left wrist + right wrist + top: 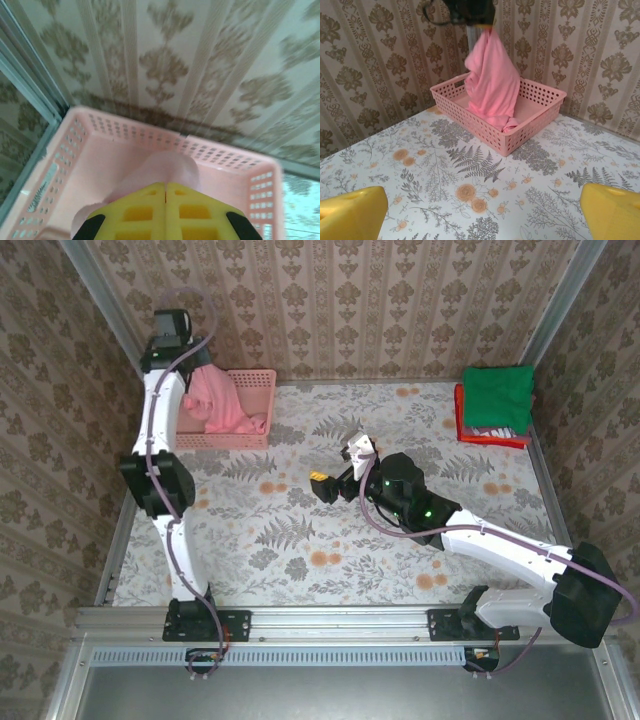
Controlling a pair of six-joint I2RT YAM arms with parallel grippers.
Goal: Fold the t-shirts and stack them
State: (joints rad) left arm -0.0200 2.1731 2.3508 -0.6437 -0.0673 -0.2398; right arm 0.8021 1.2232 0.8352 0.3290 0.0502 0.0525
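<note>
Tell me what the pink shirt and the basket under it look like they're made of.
The pink shirt looks like soft, matte cloth, probably a cotton knit: it hangs limp in loose folds and bunches where it meets the basket floor. The basket looks like rigid moulded plastic with a smooth finish: straight walls pierced by even rows of small holes.

The white surface printed with ferns and orange flowers (300,540) was enclosed by beige damask-striped wallpapered walls (400,300), which were joined at the corners by grey metal posts (103,295).
</note>
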